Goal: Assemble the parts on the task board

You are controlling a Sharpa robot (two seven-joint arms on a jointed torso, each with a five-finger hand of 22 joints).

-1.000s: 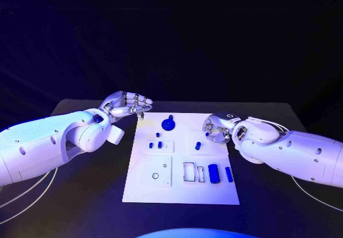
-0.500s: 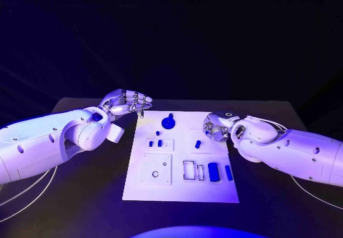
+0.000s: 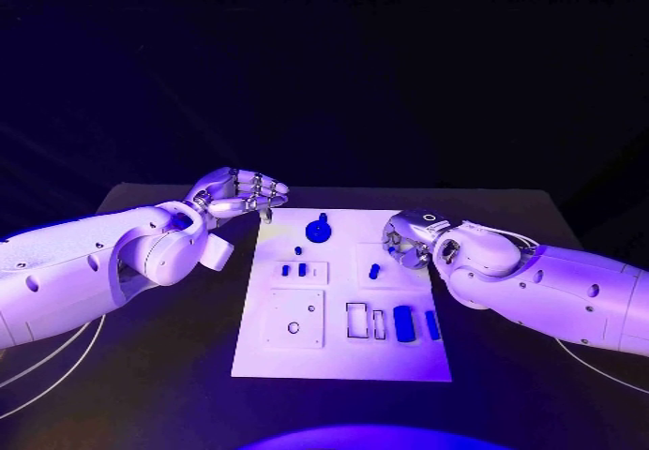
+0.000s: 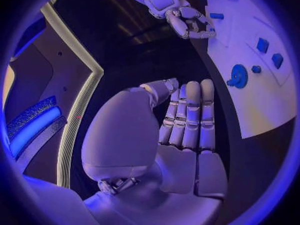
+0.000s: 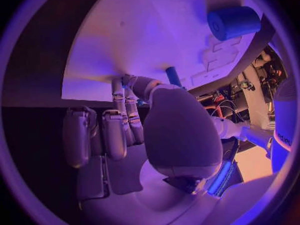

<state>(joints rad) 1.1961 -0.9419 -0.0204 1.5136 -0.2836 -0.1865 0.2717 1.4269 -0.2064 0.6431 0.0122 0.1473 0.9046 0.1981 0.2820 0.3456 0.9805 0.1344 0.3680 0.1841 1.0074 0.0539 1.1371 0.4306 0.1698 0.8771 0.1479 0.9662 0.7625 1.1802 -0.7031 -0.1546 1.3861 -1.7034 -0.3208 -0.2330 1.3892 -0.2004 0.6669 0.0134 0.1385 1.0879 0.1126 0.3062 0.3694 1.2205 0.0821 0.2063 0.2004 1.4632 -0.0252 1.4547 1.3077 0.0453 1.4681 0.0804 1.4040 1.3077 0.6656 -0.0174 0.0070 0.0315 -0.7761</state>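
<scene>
The white task board [image 3: 345,361] lies in the middle of the table. On it are a round blue part [image 3: 319,230], a tiny peg [image 3: 299,252], two small blue blocks [image 3: 294,270], a short blue piece [image 3: 375,273], a blue cylinder [image 3: 403,320] and a blue bar [image 3: 433,325]. My left hand [image 3: 241,195] hovers off the board's far left corner, fingers curled in on nothing [image 4: 187,120]. My right hand [image 3: 410,239] sits at the board's right edge with fingers curled. In the right wrist view a blue piece [image 5: 173,76] shows just past the thumb; whether it is held is unclear.
A white square plate with a hole [image 3: 295,321] and two white frames [image 3: 365,323] sit in the board's near half. The black table [image 3: 162,375] has free room on both sides. The left wrist view shows the board [image 4: 262,100] and my right hand [image 4: 187,22].
My right hand has stayed in place at the board's right edge. The left hand has not visibly moved.
</scene>
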